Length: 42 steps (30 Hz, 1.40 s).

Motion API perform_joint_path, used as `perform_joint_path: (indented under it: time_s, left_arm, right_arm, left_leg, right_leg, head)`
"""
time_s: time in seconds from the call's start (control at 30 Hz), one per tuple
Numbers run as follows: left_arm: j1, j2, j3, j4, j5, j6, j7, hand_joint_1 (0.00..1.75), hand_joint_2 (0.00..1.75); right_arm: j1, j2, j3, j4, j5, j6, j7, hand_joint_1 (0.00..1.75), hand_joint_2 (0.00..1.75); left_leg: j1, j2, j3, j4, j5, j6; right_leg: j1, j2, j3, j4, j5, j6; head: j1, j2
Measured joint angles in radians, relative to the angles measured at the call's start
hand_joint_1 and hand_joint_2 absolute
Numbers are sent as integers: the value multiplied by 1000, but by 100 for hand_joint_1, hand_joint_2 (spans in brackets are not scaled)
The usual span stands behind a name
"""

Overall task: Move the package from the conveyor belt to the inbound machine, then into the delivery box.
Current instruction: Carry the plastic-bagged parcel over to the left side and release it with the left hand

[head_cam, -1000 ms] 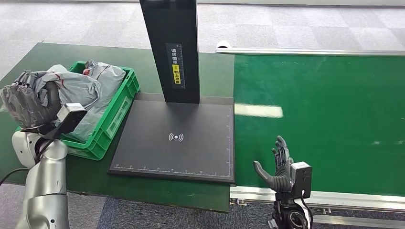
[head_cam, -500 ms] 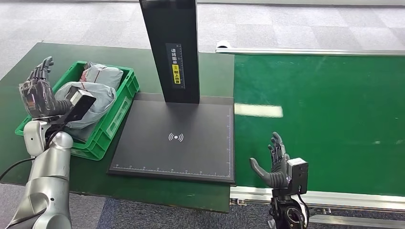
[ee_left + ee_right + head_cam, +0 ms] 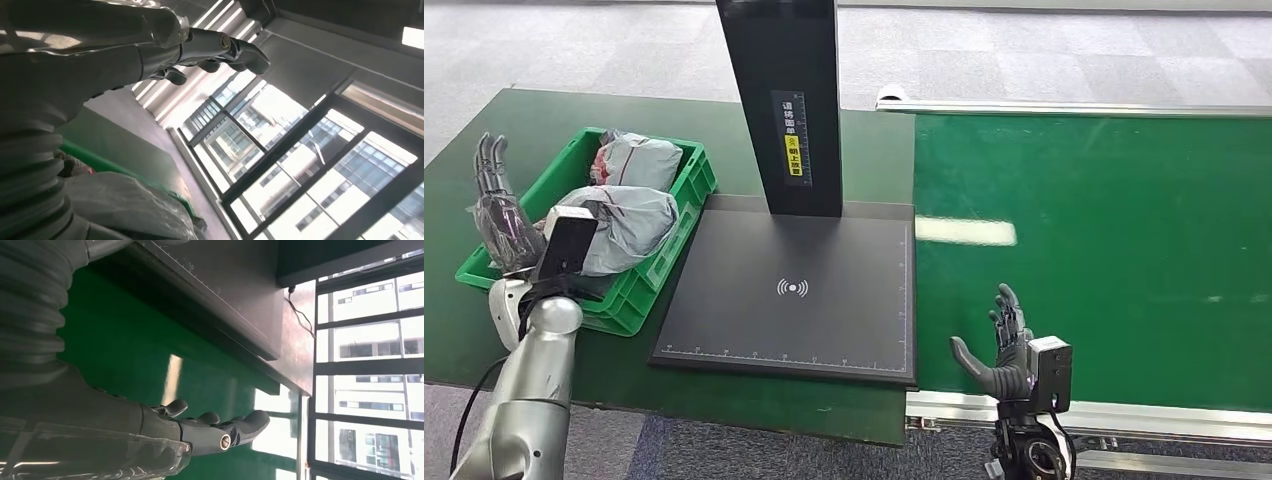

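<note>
A grey bagged package (image 3: 624,228) lies in the green delivery box (image 3: 662,258) on the left of the table, in front of a second grey package (image 3: 637,160). My left hand (image 3: 501,212) is raised at the box's near left corner, fingers straight and apart, holding nothing; the left wrist view has the same hand (image 3: 150,45) open above the package (image 3: 125,205). My right hand (image 3: 1002,350) stands open over the near edge of the green conveyor belt (image 3: 1104,250), and the right wrist view shows that hand (image 3: 200,432) empty over the belt.
The black inbound machine pad (image 3: 794,290) lies between the box and the belt, with its dark post (image 3: 782,100) rising at the back. The belt's metal rail (image 3: 1164,415) runs along the near edge. Grey tiled floor lies beyond the table.
My left hand let go of the grey package, which now lies in the green box, and the hand opened and drew back to the box's near left corner. The right hand barely moved.
</note>
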Motion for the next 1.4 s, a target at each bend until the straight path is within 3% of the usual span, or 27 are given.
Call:
perform_joint_path:
  time_s: [0.1,0.23,0.3,0.6,1.2,1.3,1.4]
  left_arm:
    - [81,15,-66,-111,132,-121,8,0,175]
    - [183,35,-121,-257,368,-449,-2,0,175]
    - [220,37,-130,-316,415,-547,-5,0,175]
    - [283,36,-155,-413,429,-716,-10,0,175]
    - [322,4,-203,-430,473,-752,-33,0,175]
    - [345,-27,-217,-425,504,-729,-33,0,175]
    - [376,-95,-250,-364,533,-623,-38,0,175]
  right_arm:
    - [3,-2,-2,0,5,0,0,0,175]
    - [4,-5,-15,-3,20,4,1,0,175]
    - [4,-6,-23,-5,28,8,4,0,175]
    - [7,-4,-59,-30,41,12,14,0,175]
    - [9,3,-79,-33,43,17,14,0,175]
    - [9,8,-79,-33,45,28,15,0,175]
    - [8,22,-72,-31,45,41,16,0,175]
  left_leg:
    - [0,0,0,0,0,0]
    - [0,0,0,0,0,0]
    - [0,0,0,0,0,0]
    - [0,0,0,0,0,0]
    - [0,0,0,0,0,0]
    - [0,0,0,0,0,0]
    - [-1,0,0,0,-1,0]
  right_leg:
    - [0,0,0,0,0,0]
    - [0,0,0,0,0,0]
    - [0,0,0,0,0,0]
    - [0,0,0,0,0,0]
    - [0,0,0,0,0,0]
    - [0,0,0,0,0,0]
    - [-1,0,0,-1,0,0]
  head:
    - [0,0]
    - [0,0]
    - [0,0]
    - [0,0]
    - [0,0]
    - [0,0]
    - [0,0]
